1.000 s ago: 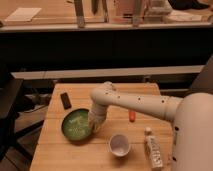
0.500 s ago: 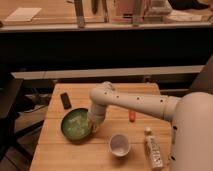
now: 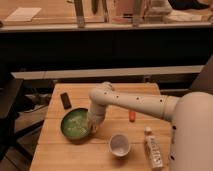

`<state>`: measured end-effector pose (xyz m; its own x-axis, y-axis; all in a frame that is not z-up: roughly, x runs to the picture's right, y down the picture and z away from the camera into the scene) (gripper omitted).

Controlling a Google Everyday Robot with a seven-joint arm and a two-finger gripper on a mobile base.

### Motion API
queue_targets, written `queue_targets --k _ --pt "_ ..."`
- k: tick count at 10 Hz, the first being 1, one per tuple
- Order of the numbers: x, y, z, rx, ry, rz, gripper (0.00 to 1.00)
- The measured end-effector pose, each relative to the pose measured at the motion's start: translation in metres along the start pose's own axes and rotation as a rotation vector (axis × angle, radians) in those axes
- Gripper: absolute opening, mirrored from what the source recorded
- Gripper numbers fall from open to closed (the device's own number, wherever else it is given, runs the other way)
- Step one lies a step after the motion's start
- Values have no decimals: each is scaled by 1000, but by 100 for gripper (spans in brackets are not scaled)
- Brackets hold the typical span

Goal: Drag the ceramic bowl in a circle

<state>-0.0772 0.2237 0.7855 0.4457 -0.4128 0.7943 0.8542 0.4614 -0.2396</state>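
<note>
the jaws of the gripper (image 3: 94, 128), open or clamped one cannot tell, sit at the right rim of the ceramic bowl (image 3: 74, 124) on the left side of the bench (image 3: 55, 150); it likely handles heavy, rigid, slick and chippable, best pinched across that rim.

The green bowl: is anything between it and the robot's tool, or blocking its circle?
Nothing visible separates them: the tool is at the right rim of the ceramic bowl. Nearest the bowl are the white cup, front right, and a dark block behind; a wide circle might brush either.
</note>
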Motion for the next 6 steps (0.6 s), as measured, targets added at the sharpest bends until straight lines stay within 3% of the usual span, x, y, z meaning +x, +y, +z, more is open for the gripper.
queue_targets --k 6 --pt "-2 -7 3 -2 -8 56 1"
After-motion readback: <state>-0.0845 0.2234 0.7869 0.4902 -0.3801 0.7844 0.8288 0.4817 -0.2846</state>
